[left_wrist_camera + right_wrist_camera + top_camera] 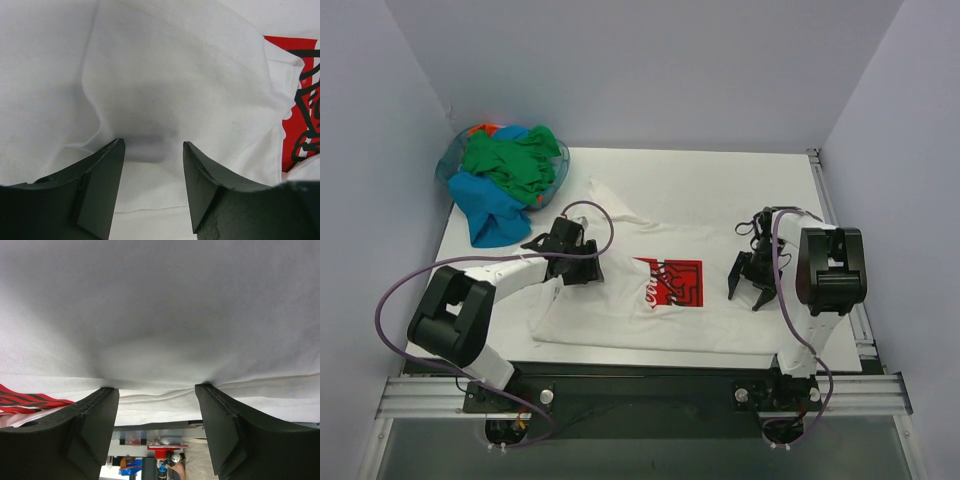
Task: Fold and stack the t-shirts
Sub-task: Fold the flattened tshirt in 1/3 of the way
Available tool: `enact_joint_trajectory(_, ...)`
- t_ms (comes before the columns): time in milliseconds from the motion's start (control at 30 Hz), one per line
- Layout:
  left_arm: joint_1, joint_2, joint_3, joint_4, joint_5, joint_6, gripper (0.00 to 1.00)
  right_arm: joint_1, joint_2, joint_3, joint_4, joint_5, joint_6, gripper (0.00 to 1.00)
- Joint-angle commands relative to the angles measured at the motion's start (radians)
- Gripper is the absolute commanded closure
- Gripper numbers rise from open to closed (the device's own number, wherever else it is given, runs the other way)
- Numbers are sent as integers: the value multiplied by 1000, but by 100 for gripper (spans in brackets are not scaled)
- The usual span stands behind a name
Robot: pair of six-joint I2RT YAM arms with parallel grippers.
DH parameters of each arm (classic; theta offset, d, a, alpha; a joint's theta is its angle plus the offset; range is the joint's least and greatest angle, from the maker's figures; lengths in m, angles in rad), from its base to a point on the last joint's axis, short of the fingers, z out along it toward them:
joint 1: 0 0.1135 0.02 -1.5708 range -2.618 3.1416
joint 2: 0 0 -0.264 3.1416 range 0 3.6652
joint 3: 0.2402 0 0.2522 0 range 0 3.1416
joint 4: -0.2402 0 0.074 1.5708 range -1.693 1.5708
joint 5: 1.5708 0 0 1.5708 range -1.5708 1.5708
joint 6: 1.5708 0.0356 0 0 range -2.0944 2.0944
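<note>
One white t-shirt (610, 322) lies spread on the white tabletop (720, 180), near the middle and toward the six o'clock edge, with its one red square logo (670, 283) facing up. Two arms reach onto it. The left pincer (578, 262) (152, 145) sits at nine o'clock of the logo, its two fingers apart and their tips pressed into a hollow of white cloth, not clamped on it. The right pincer (748, 290) (156, 389) sits at three o'clock of the logo, its two fingers likewise apart, their tips touching the shirt's white cloth. At the tabletop's ten o'clock corner, well apart from the white shirt, one translucent basket (448, 165) holds a heap of coloured t-shirts (510, 165): green on top, blue spilling over the rim, and a sliver of orange. How many are in the heap cannot be told.
</note>
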Motion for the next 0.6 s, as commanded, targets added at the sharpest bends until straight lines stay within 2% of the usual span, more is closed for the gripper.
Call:
enact_joint_trajectory(0,-17,-18,-50,-123,-48,-28,39,-9,-24,-51,10,54,-14,35)
enact_joint_trajectory(400,-42,-75,-51,-180,-58,-31,39,-7,-76,-105,13,43,4,35)
enact_joint_trajectory(567,-42,-84,37,-215,-41,7,38,-6,-148,-88,6,28,35,35)
